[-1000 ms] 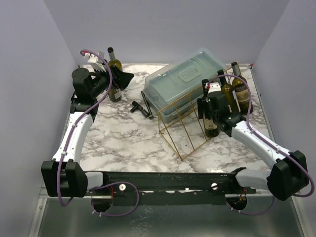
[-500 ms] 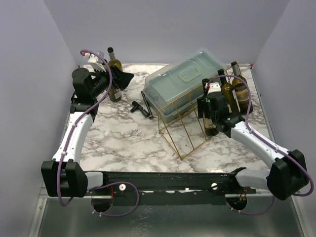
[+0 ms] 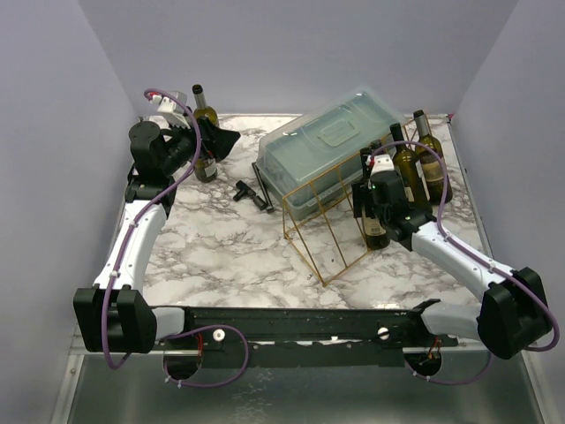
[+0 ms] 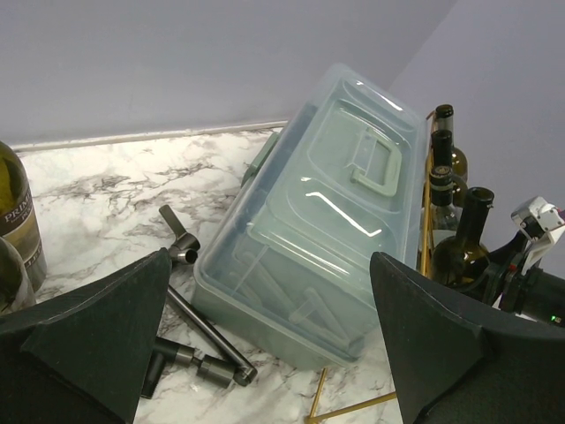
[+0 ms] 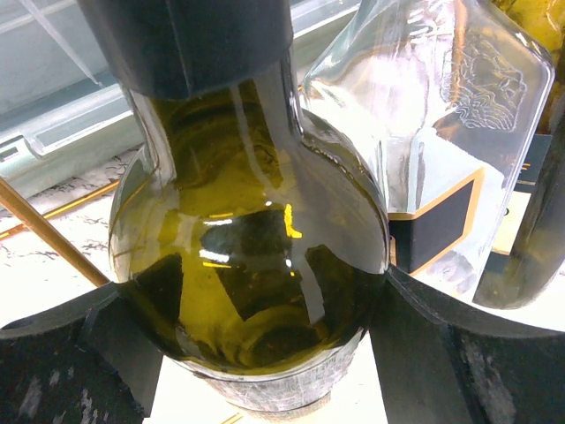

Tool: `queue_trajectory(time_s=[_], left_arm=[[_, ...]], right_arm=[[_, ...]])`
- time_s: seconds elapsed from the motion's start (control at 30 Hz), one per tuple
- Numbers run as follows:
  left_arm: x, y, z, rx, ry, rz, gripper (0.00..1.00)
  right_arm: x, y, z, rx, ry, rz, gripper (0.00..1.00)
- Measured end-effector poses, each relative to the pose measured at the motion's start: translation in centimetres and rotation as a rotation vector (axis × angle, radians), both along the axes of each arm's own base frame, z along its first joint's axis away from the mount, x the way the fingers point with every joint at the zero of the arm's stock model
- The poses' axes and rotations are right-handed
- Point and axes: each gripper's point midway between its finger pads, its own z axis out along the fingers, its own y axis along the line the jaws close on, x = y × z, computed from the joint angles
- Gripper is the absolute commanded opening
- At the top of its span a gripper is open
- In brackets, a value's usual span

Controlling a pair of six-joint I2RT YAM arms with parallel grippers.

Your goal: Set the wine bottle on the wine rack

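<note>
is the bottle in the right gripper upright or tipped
Upright: the wine bottle stands neck up in the right gripper, being set down on the wine rack.

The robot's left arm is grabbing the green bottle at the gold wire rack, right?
Not quite. It is the right gripper that is grabbing the wine bottle at the wine rack. The right wrist view shows the bottle between its jaws.

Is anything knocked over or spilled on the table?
Nothing is spilled, and the bottles stand upright. The only stray things are black metal tool pieces lying loose on the table beside the plastic box. The right gripper is closed on one wine bottle.
</note>
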Motion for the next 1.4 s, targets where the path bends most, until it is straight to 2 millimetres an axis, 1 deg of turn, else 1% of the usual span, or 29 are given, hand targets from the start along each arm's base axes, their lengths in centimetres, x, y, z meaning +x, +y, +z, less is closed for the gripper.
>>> queue_trajectory(time_s=[0.3, 0.53, 0.73, 0.9, 1.03, 1.1, 1.4], left_arm=[[-0.1, -0.3, 0.0, 0.000, 0.000, -0.006, 0.96], [-0.1, -0.4, 0.0, 0.000, 0.000, -0.009, 0.96], [-0.2, -0.8, 0.0, 0.001, 0.000, -0.018, 0.96], [-0.2, -1.1, -0.1, 0.010, -0.003, -0.020, 0.96], [-0.2, -1.3, -0.5, 0.019, 0.006, -0.018, 0.96], [-0.1, -1.3, -0.7, 0.022, 0.009, -0.016, 0.96], [0.3, -1.4, -1.4, 0.038, 0.020, -0.006, 0.96]], right_arm=[[-0.5, 0.1, 0.4, 0.014, 0.006, 0.018, 0.74], [-1.1, 0.3, 0.7, 0.031, 0.009, 0.039, 0.83], [-1.3, 1.0, 0.6, 0.057, 0.018, 0.074, 0.85], [-1.2, 1.3, 0.6, 0.065, 0.021, 0.083, 0.90], [-1.0, 1.4, 0.8, 0.071, 0.015, 0.082, 0.91], [-0.9, 1.4, 0.9, 0.074, 0.014, 0.081, 0.94], [-1.0, 1.6, 0.9, 0.077, 0.031, 0.087, 0.94]])
